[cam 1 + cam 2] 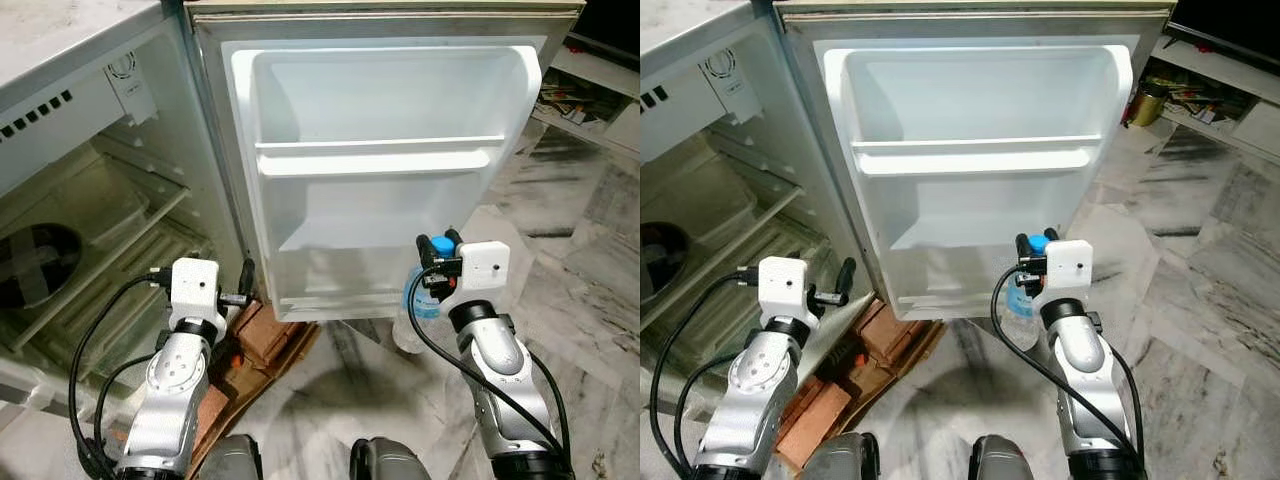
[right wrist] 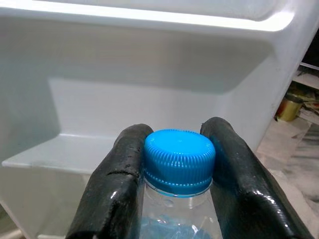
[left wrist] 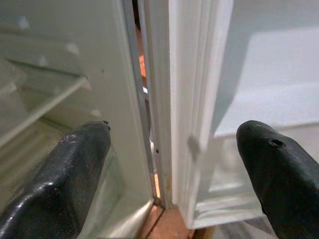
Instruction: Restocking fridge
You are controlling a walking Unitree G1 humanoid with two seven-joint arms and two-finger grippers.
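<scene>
The fridge door [image 1: 380,180] stands wide open before me, its white shelves bare. My right gripper [image 1: 438,246] is shut on a clear water bottle [image 1: 416,310] with a blue cap [image 2: 179,160], held upright just in front of the door's lowest shelf [image 1: 960,235]. In the right wrist view both black fingers [image 2: 119,184] clamp the bottle's cap. My left gripper [image 1: 240,285] is open, near the hinge side between the fridge body [image 1: 90,230] and the door; its fingers [image 3: 65,174] hold nothing.
The fridge interior on the left has shelves and a drawer [image 1: 80,250]. Red bricks [image 1: 265,335] lie on the floor under the door's hinge corner. A low shelf with clutter [image 1: 1200,95] stands at the far right on the marble floor [image 1: 580,300].
</scene>
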